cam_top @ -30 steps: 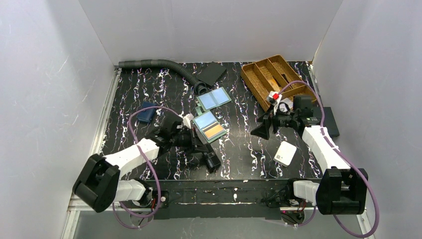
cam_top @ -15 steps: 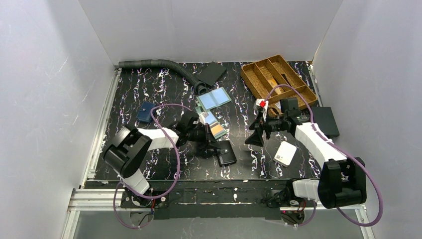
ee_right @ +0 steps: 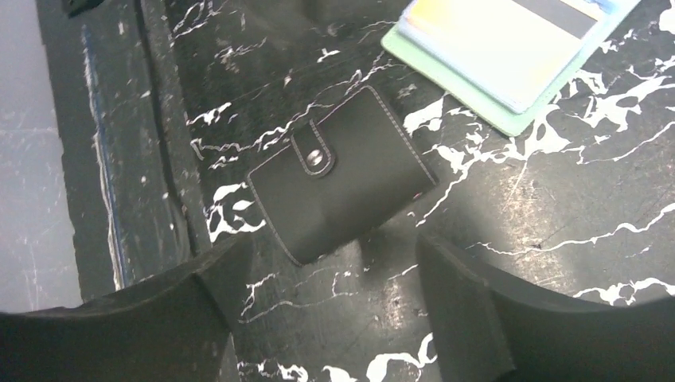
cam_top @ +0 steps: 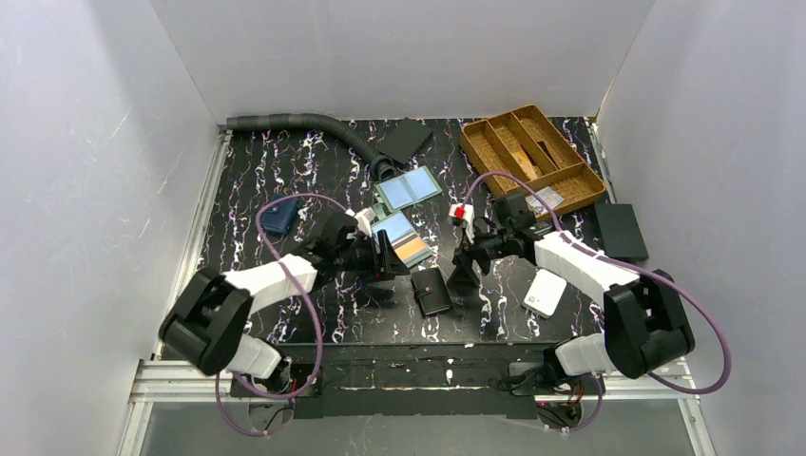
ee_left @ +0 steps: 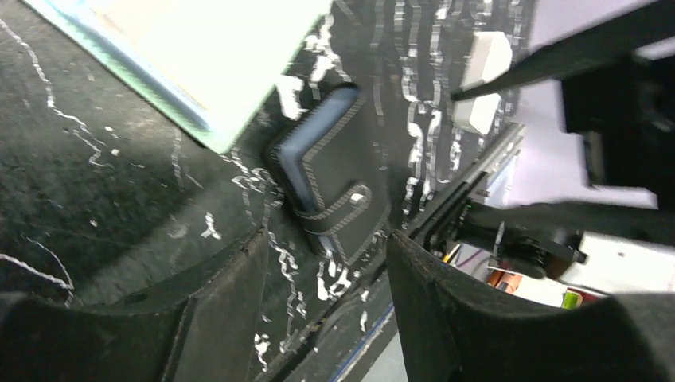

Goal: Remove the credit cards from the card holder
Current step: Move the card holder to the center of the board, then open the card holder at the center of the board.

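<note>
Black, white-veined worktop [cam_top: 314, 171] carrying, in descending size, a wooden divided tray [cam_top: 487, 173] at the far right and the card holder [cam_top: 400, 238] near the middle. The holder is a black snap wallet lying closed, just beside the left tool [ee_left: 325, 263] and close to the right tool [ee_right: 330, 255]. Each tool has its fingers spread apart with nothing between them. The right one hangs over this black wallet [ee_right: 342, 187], which lies just on the near side of a grey-green bifold and is the card holder of the task. No credit cards show, as the holder is closed. How many are tucked in cannot be told. The cards are probably light, stiff and smooth, and the holder limp with slippery film pockets. Hence it likely slides or lifts when a card is pulled. Once the holder is open, a sound hold would pinch a card's exposed short edge at the pocket mouth while the other tool pins the holder's rim. No brand, label or writing is legible in any view.
</note>
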Robot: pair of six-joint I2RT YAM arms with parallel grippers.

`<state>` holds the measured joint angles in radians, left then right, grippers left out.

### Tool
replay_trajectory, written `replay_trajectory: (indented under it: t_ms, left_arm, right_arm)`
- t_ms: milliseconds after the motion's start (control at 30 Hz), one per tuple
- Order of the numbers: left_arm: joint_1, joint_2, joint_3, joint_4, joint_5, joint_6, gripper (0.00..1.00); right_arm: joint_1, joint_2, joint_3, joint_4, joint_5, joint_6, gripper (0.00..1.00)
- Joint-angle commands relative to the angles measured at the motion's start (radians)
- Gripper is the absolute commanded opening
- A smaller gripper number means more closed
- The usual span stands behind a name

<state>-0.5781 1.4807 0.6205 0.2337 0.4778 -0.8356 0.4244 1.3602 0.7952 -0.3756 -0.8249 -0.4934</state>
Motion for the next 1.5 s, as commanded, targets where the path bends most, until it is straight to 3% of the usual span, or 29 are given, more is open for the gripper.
replay_trajectory:
  t_ms: [0,100,233,467,567,767,1033,1467]
  left_arm:
    - [-0.014,-0.160,-0.032,-0.056,-0.019,0.059,0.55]
    - [-0.066,-0.171,-0.029,-0.063,-0.046,0.010,0.56]
    - [-0.166,-0.191,-0.035,-0.063,-0.192,-0.059,0.53]
    - [-0.262,-0.129,0.014,-0.113,-0.394,-0.152,0.51]
    - [-0.293,-0.073,0.146,-0.347,-0.530,-0.185,0.47]
    - [-0.383,-0.002,0.337,-0.638,-0.713,-0.275,0.43]
    - [-0.476,0.190,0.600,-0.904,-0.813,-0.304,0.42]
    - [-0.501,0.374,0.770,-0.969,-0.858,-0.267,0.42]
  right_arm:
    - [0.030,0.065,-0.005,0.199,0.111,0.230,0.70]
    - [0.040,0.124,0.000,0.239,0.084,0.329,0.35]
    - [0.045,0.160,-0.030,0.330,0.061,0.467,0.20]
    - [0.045,0.175,-0.062,0.414,0.101,0.602,0.18]
    - [0.050,0.193,-0.069,0.425,0.095,0.620,0.18]
    - [0.070,0.226,-0.062,0.420,0.104,0.624,0.15]
    - [0.072,0.250,-0.055,0.408,0.151,0.644,0.12]
    - [0.073,0.284,-0.047,0.403,0.142,0.677,0.10]
